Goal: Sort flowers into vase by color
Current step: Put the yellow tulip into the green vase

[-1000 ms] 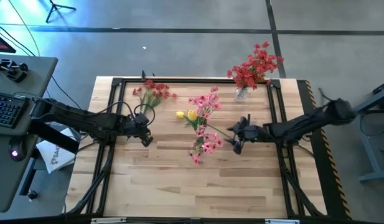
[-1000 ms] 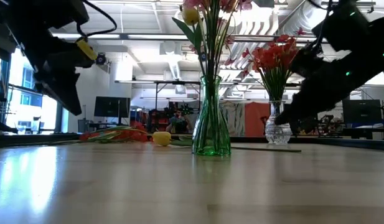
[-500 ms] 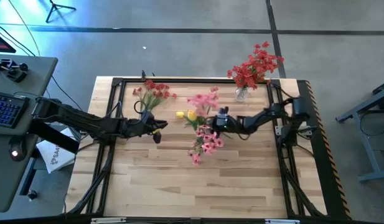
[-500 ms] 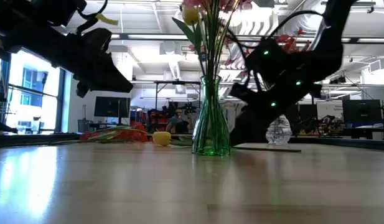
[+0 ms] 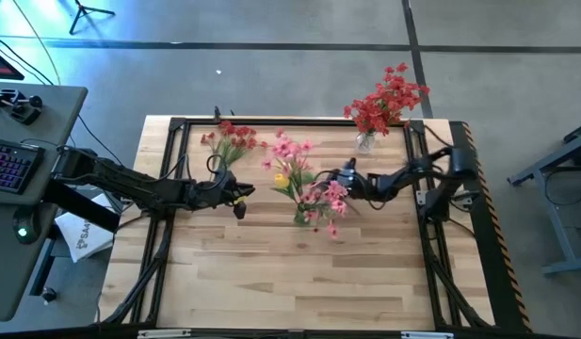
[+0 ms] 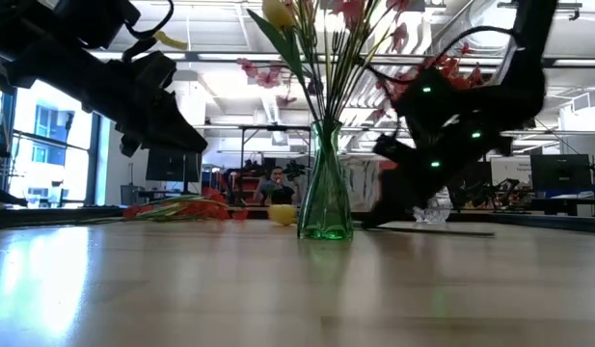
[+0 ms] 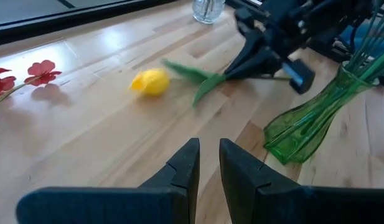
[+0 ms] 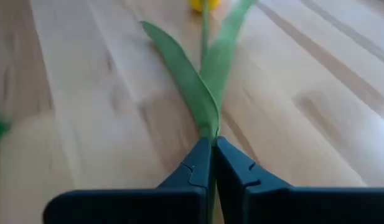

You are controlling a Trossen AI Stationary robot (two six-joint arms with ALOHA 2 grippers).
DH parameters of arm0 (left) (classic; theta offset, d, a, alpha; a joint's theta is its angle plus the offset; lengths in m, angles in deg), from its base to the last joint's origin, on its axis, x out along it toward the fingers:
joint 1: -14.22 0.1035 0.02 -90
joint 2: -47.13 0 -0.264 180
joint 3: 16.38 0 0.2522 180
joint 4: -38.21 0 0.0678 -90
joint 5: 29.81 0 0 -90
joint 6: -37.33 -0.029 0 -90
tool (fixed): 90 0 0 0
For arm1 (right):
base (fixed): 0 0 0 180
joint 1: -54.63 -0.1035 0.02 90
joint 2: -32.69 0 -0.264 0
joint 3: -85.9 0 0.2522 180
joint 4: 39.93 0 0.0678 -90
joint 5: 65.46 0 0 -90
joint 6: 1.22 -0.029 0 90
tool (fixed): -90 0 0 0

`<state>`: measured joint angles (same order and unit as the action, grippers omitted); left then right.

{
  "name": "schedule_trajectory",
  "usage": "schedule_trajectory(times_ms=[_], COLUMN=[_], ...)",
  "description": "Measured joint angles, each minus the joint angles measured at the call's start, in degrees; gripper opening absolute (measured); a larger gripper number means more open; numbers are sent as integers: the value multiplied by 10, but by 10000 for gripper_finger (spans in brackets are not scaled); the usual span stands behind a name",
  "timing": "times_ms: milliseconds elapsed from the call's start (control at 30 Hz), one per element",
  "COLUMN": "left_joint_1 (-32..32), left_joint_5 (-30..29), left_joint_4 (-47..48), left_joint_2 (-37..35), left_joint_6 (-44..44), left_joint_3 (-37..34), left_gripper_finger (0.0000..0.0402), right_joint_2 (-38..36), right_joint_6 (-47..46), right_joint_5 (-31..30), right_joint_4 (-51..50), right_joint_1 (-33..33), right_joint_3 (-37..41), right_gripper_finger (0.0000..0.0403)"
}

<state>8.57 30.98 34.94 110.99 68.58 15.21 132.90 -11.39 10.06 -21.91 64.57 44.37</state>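
A yellow flower (image 7: 151, 81) with green leaves lies on the table between the grippers. My right gripper (image 8: 211, 152) is shut on its stem and also shows in the high view (image 5: 331, 179). A green glass vase (image 6: 324, 198) stands beside it with pink flowers (image 5: 318, 198) and one yellow bloom in it. Loose red flowers (image 5: 232, 139) lie at the far left. My left gripper (image 7: 207, 152) hovers left of the yellow flower (image 5: 241, 199). Its fingers stand a narrow gap apart with nothing between them. My right gripper pinches the yellow flower's stem (image 8: 208, 134) between its two fingers, just where the two leaves branch off. The fingers come from the table's right, slanting down, and lie along the stem. The bloom (image 8: 204, 4) and the leaves rest on the table.
A clear vase (image 5: 366, 141) of red flowers stands at the far right of the table. The green vase (image 7: 313, 118) stands close to my right arm. A black frame runs around the table's edges. The near half of the table holds nothing.
My right gripper has gone down and toward the table's left to the yellow flower and has shut on its stem. The bloom has slid a little toward the right. The flowers in the green vase have swung about. My left gripper has tipped up from pointing down to nearly level.
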Motion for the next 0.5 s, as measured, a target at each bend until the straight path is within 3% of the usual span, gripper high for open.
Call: schedule_trajectory(times_ms=[100,300,500], left_joint_1=[0,-15,-54], left_joint_5=[0,1,1], left_joint_4=[-1,-13,-103], left_joint_2=[0,0,0], left_joint_6=[0,-28,-113], left_joint_3=[0,0,0], left_gripper_finger=[51,51,51], right_joint_2=[-65,-244,-433], right_joint_6=[-22,-106,-149], right_joint_5=[-16,-104,-149], right_joint_4=[-7,-50,-99], right_joint_1=[-18,-78,-165], right_joint_3=[47,142,201], right_gripper_finger=[5,3,2])
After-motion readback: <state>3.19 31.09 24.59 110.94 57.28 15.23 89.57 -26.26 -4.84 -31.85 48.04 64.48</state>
